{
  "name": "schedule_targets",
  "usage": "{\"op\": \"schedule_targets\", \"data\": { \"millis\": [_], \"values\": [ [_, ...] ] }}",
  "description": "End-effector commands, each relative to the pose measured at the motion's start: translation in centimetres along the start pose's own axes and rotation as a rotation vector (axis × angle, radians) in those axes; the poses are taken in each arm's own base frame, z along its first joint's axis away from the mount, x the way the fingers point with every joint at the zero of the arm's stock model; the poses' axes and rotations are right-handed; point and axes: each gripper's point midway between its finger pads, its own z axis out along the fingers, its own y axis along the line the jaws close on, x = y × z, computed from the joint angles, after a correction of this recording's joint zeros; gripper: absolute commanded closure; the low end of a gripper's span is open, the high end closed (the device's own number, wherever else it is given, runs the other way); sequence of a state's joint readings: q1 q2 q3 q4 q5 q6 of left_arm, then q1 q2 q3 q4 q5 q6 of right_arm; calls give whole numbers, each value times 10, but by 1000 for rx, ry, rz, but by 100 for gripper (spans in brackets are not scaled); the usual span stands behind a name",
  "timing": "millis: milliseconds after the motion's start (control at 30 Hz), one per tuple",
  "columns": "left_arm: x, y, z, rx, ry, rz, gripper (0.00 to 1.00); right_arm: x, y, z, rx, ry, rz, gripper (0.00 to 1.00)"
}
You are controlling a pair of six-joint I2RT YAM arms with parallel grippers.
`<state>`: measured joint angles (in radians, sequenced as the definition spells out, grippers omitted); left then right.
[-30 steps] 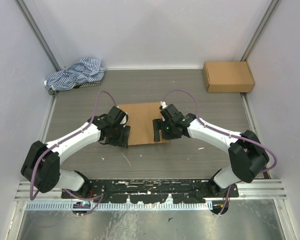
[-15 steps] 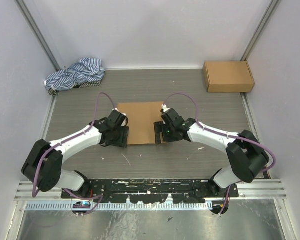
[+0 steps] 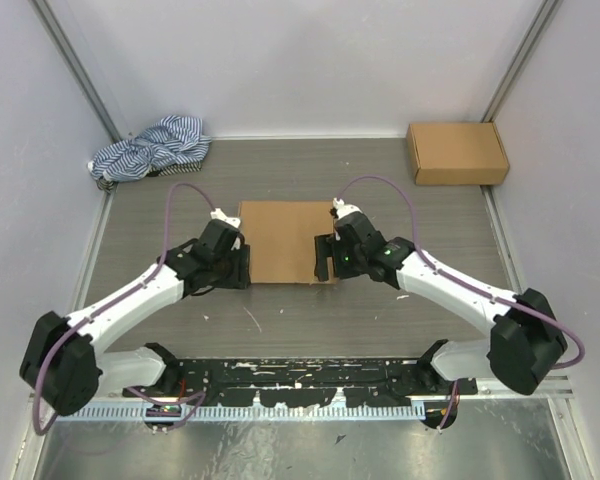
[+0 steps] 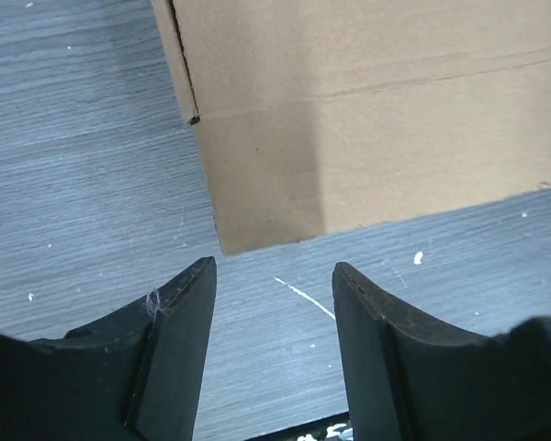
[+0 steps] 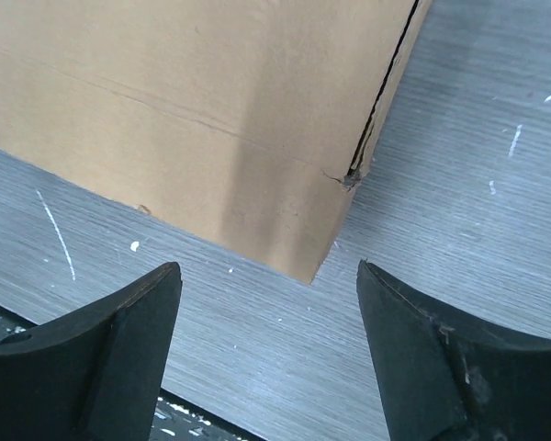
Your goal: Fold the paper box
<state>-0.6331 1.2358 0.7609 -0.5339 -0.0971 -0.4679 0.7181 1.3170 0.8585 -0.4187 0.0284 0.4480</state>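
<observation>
The cell had pale walls on three sides and a grey wood-grain surface [image 3: 280, 320], with a blue-and-white striped cloth [image 3: 150, 148] bunched in the far left corner and a second cardboard box [image 3: 457, 152] in the far right corner. The paper box [image 3: 283, 240] lay flat at the middle of the surface, well apart from both, with one arm at each of its side edges. The left tool [image 4: 274, 280] stood with its jaws spread and nothing between them, low over the surface just short of the box's near left corner. The right tool [image 5: 266, 276] was likewise spread and empty, just short of the near right corner. The box looked to be light corrugated board: stiff across each panel, likely to hinge only along its scored creases, and smooth enough to slide on the surface if pushed from one side alone. Its edges would probably crush under a hard pinch. The best hold appeared to be at the side edges, where each wrist view showed a dark slit between layers near the corner, offering a lip to catch. A faint crease ran across the top face. The underside and any tabs or slots could not be made out. From above, the arms covered parts of both side edges. Whether the box was fully closed or only laid shut could not be told.
</observation>
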Motion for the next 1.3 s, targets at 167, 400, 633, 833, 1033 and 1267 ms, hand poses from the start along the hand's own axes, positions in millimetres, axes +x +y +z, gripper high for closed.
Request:
{"op": "schedule_targets", "data": {
  "millis": [167, 400, 633, 833, 1033, 1267],
  "values": [
    [-6, -7, -33, 63, -54, -30, 40, -74, 14, -40, 31, -179, -71, 17],
    [-23, -26, -19, 148, -123, -27, 61, -176, 42, -13, 62, -336, -137, 70],
    [-10, -22, 10, 117, -65, -9, 100, -260, 48, 67, 77, -373, -155, 99],
    [-5, -14, 17, 81, -57, -1, 100, -261, 28, 143, 22, -264, -143, 99],
    [-7, -12, 29, 58, -52, 17, 100, -219, 35, 168, -124, -114, -171, 98],
    [-5, -7, 57, 8, -31, 27, 100, -167, 42, 162, -236, 24, -190, 96]
  ]
}}
